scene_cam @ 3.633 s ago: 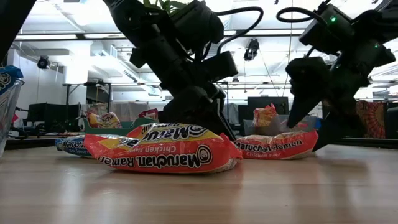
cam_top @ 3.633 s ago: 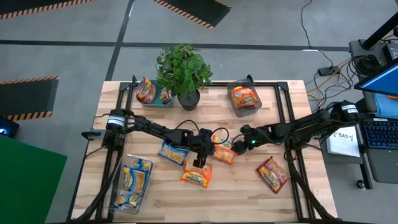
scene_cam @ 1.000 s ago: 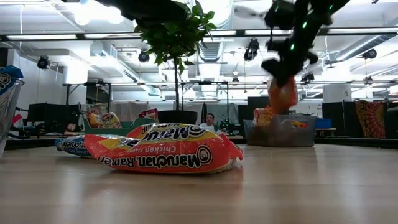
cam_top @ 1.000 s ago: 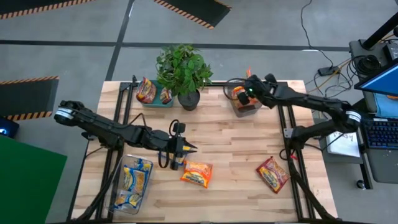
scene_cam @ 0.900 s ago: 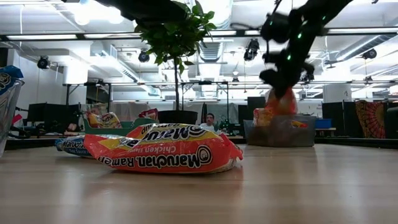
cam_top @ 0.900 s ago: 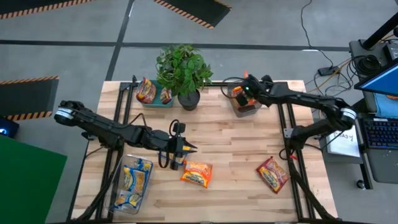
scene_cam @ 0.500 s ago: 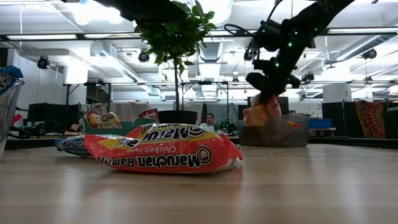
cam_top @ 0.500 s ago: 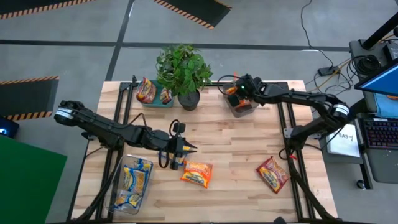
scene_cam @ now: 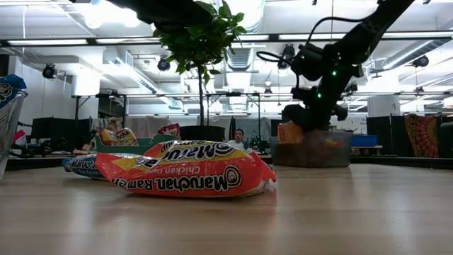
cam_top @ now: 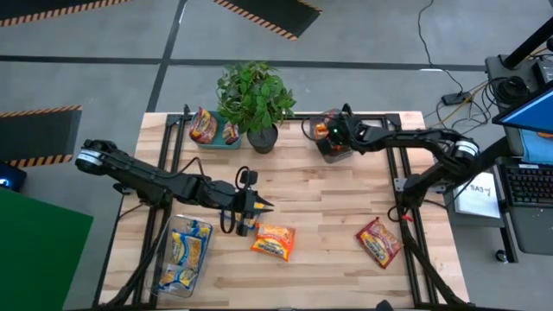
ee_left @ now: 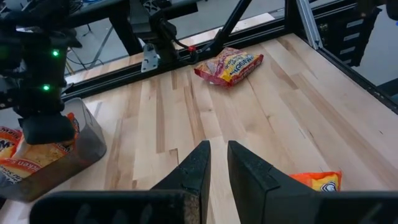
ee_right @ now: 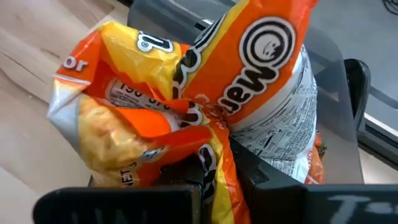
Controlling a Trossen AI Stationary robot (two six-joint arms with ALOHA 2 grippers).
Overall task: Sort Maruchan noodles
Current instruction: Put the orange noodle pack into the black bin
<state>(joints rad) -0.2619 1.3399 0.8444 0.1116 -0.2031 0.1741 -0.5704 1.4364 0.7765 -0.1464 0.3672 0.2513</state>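
My right gripper reaches into a clear bin at the far right and is shut on an orange packet. My left gripper hovers shut and empty near the table's middle, also in its wrist view. A blue-and-yellow packet lies partly under it. An orange packet lies flat just nearer, and a red packet lies flat at the near right. My right gripper pinches the orange packet's crumpled middle between its two fingers. The fingers slant down into the bin from the table's right. The packet bulges out past the fingers and sits inside the bin on another orange packet.
A potted plant stands at the far middle. A teal tray with red packets is to its left. A clear bin with blue packets stands at the near left. Bare wood lies between the red packet and the far bin.
My right gripper has gone down and toward the table's left, carrying the orange packet from above the clear bin into it. The bin has slid a little toward the left.
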